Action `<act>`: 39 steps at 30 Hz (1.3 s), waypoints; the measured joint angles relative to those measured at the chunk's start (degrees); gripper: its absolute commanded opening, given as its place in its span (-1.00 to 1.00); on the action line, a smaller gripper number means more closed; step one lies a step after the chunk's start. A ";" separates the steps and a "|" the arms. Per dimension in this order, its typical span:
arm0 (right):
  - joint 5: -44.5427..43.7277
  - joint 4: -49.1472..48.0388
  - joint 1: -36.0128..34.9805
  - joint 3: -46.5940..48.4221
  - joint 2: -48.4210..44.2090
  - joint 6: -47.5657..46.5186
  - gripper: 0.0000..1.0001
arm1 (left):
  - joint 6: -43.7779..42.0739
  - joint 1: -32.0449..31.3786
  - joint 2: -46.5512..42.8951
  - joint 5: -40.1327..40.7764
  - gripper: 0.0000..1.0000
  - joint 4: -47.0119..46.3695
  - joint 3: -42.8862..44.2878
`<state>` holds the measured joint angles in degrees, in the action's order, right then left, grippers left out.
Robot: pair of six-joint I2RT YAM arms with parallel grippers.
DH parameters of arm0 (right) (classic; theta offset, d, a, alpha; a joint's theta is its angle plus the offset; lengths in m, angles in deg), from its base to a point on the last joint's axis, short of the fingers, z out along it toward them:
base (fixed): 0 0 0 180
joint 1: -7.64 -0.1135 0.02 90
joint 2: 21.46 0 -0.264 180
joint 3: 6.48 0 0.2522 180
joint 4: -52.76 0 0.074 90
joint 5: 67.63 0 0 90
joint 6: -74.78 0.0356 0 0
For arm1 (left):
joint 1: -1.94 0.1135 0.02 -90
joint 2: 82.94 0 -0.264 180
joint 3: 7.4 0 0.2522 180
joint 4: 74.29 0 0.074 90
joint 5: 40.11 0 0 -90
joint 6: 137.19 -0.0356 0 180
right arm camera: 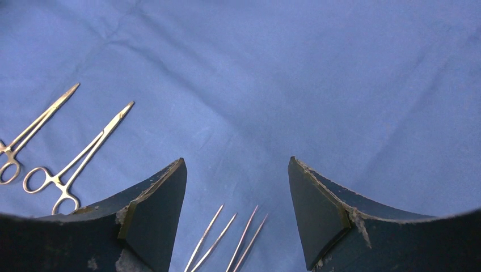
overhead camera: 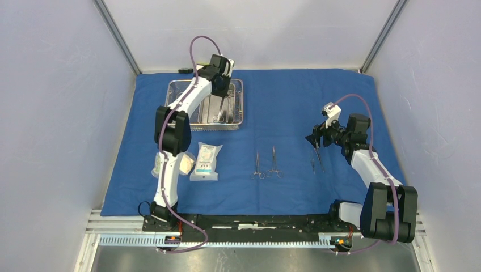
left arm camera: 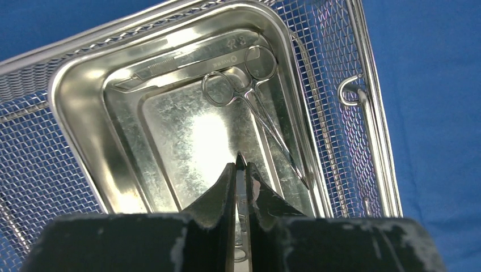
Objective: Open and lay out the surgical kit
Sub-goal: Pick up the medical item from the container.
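Now the blue cloth (overhead camera: 295, 102) lies open and flat in front of both arms, and all other parts of the kit rest on it. At its far left corner stands the wire-mesh basket (left arm camera: 340, 56), and the steel pan (left arm camera: 85, 124) sits inside this basket. On the bottom of the pan one scissor-like instrument (left arm camera: 255, 96) lies slanted, and a flat slim tool (left arm camera: 170, 65) lies along the wall just beside its rings. The left claw (left arm camera: 241, 167) hangs over the pan with its fingers almost together, and a thin steel instrument (left arm camera: 240, 161) is pinched between them, its tip showing just past the fingertips. On the near left part of the cloth one white and green packet (overhead camera: 205, 161) is in full view, while another packet is partly hidden behind the left arm. Near the middle of the cloth two ring-handled instruments (overhead camera: 273, 164) lie side by side, rings toward the arm bases. To the right of them two thin tweezers (right arm camera: 215, 242) lie close together on the cloth. The right claw (right arm camera: 237, 160) hovers just above these tweezers with its fingers spread wide, one on each side, and it holds nothing.
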<state>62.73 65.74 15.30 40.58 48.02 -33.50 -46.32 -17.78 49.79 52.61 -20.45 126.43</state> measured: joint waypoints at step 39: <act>-4.57 -19.39 -33.53 46.34 43.89 27.28 0.40 | 3.89 2.58 -12.48 -8.46 -0.94 0.35 -5.09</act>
<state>58.16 46.36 -18.23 86.92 91.91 -6.23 -42.43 -15.20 37.31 44.16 -20.10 121.34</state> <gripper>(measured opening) 0.701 0.128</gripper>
